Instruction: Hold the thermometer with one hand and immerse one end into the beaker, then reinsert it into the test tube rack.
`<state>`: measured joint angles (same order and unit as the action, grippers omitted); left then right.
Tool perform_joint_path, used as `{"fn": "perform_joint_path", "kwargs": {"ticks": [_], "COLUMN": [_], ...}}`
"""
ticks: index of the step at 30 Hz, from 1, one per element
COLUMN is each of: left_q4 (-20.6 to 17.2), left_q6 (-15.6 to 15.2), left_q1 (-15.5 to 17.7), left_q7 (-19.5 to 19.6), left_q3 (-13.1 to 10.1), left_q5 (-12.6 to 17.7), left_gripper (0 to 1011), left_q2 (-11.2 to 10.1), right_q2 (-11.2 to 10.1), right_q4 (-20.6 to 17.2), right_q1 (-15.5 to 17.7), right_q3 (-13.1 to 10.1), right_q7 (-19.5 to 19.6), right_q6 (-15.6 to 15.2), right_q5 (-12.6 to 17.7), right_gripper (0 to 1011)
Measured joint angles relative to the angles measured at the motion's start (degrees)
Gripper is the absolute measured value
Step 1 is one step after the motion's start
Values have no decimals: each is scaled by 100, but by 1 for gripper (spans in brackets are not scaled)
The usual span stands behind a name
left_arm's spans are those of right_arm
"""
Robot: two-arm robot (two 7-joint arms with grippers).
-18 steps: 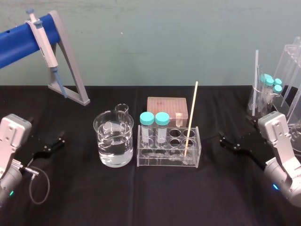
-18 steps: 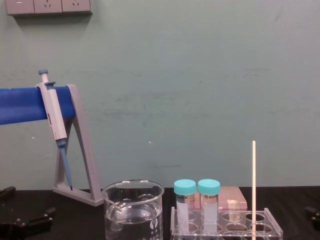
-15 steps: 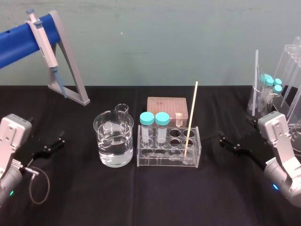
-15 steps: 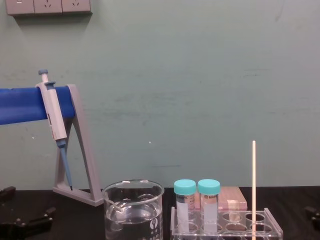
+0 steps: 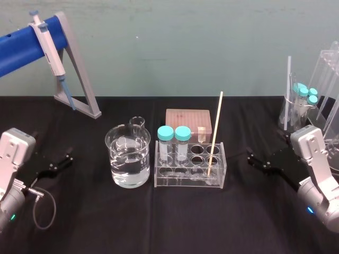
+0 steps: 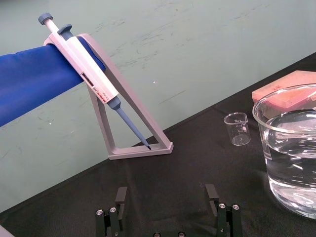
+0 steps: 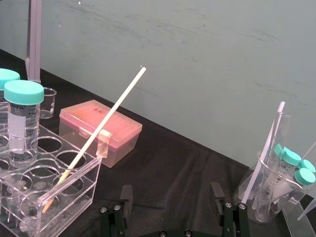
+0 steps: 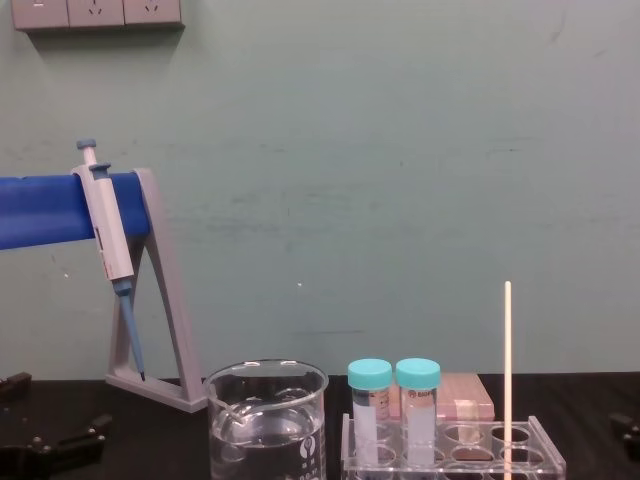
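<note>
Nothing is seen to have moved since the earlier frames, tbh, and both arms are parked just as before. The right gripper [image 5: 253, 160] is held low over the cloth at the right of the scene. Its fingers are spread wide with nothing between them, and it's aimed toward the test tube rack [image 5: 189, 182] but kept well apart from it. The left gripper [image 5: 61, 162] is parked the same way at the left, also spread and empty, pointed toward the beaker [image 5: 119, 174].

So the task can't really be called started. The thermometer [image 5: 214, 135] is still stood in a hole at the right end of the rack, leaning a bit, with its top end free and well above the rack. The beaker is set just left of the rack, with clear liquid in it.

Pickup is judged to be the step in hand, and the right gripper looks better placed for it. Next, the rod needs to be approached above the rack's top plate and pinched gently, since something that thin is easily slipped or tipped. Then it needs to be lifted straight out so the teal-capped tubes [image 5: 174, 135] aren't knocked.

Everything is laid out on a black cloth [image 5: 159, 222]. Farther back a pink box [image 5: 188, 117] and a small beaker [image 5: 137, 121] are seen. A pipette [image 5: 48, 50] is hung on a grey stand [image 5: 79, 79] at far left, and a flask [image 5: 296, 108] of tubes is placed at far right. A plain teal wall [image 5: 185, 42] is seen behind, with sockets [image 8: 95, 12] mounted high up.
</note>
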<state>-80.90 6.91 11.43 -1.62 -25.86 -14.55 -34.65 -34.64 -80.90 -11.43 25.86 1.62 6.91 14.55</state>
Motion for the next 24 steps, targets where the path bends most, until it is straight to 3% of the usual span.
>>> {"fn": "perform_joint_path", "kwargs": {"ticks": [11,15,18,24], "left_q4": [0,0,0,0], "left_q6": [0,0,0,-1], "left_q1": [0,0,0,0], "left_q7": [0,0,0,0], "left_q3": [0,0,0,0], "left_q5": [0,0,0,0], "left_gripper": [1004,1004,1004,1004], "left_q2": [0,0,0,0], "right_q2": [0,-6,-17,-16], "right_q4": [0,-211,-377,-729], "right_q1": [0,151,250,410], "right_q3": [0,-160,-287,-654], "right_q7": [0,8,-87,-530], "right_q6": [0,-44,-137,-656], "right_q5": [0,89,280,1048], "right_gripper": [1003,1003,1003,1003]}}
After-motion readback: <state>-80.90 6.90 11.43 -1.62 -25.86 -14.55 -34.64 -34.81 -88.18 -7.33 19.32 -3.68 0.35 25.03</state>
